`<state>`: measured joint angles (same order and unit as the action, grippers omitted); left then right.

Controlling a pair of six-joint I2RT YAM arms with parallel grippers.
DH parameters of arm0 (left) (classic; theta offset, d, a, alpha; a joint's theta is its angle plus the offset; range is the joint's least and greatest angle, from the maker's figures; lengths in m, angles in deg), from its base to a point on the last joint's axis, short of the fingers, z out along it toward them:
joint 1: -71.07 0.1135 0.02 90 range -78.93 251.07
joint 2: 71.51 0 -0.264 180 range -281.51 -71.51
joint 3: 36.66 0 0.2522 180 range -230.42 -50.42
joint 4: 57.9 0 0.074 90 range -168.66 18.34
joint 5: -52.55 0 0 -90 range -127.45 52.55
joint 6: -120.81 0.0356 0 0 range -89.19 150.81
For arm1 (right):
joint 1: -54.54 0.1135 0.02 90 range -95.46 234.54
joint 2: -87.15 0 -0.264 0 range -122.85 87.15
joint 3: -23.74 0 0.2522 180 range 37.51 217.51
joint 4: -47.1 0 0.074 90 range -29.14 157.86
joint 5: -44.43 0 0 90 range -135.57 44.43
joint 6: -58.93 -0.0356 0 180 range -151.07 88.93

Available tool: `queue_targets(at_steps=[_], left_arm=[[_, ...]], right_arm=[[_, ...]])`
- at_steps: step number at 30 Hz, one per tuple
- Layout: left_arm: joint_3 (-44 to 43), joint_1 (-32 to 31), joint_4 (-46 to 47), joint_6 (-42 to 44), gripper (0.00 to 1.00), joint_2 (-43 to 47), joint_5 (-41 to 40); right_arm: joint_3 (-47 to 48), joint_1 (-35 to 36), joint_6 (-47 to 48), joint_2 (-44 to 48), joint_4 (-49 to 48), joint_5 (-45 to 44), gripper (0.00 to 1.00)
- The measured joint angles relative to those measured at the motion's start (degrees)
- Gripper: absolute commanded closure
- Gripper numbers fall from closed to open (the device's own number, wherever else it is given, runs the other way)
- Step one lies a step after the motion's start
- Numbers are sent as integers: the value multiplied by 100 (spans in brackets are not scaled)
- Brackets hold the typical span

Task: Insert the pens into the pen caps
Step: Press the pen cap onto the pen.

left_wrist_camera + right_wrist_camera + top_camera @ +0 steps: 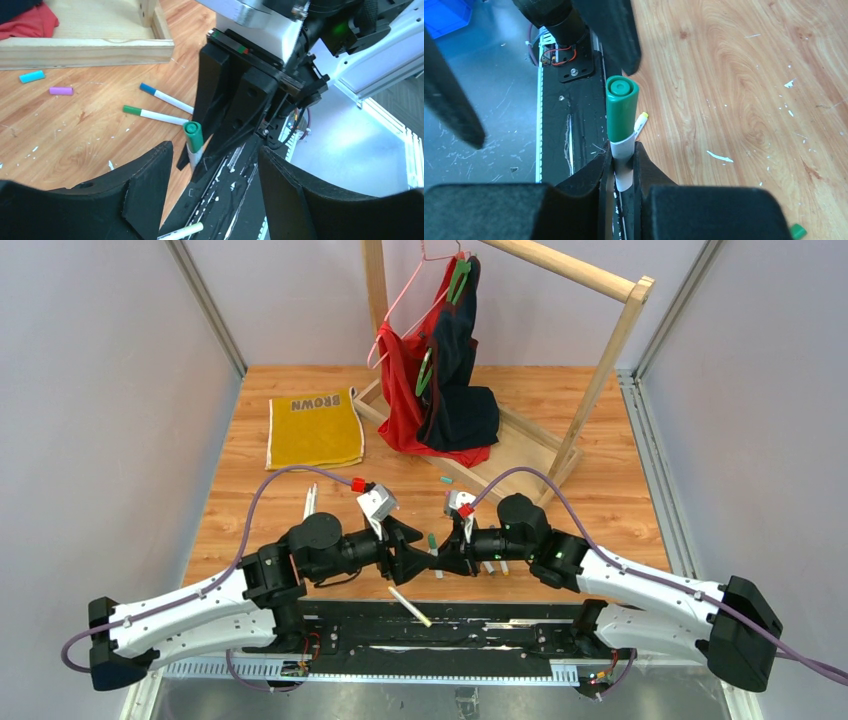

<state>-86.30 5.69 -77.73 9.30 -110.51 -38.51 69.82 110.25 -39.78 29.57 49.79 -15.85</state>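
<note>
Clamping a white pen (623, 150) wearing its green cap (621, 112), right claw (624, 156), left claw (212, 160) spread wide.

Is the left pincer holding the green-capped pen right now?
No, the right pincer clamps the green-capped pen by its white barrel, while the left pincer stands open.

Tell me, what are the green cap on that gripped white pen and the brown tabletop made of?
The green cylindrical cap on the white pen: probably moulded plastic, smooth with a soft sheen and a ringed end. The tabletop: wood or wood-look laminate; grain lines and knots show, which one is unclear.
</note>
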Motion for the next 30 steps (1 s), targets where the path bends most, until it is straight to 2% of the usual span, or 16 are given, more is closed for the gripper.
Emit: queue_targets(at_steps=[8, 30], left_arm=[[-11, 304, 214, -186, 43, -219, 131], [2, 387, 476, -448, 83, -468, 439]], right_arm=[[35, 0, 39, -63, -26, 372, 99], [122, 11, 136, -136, -24, 525, 99]])
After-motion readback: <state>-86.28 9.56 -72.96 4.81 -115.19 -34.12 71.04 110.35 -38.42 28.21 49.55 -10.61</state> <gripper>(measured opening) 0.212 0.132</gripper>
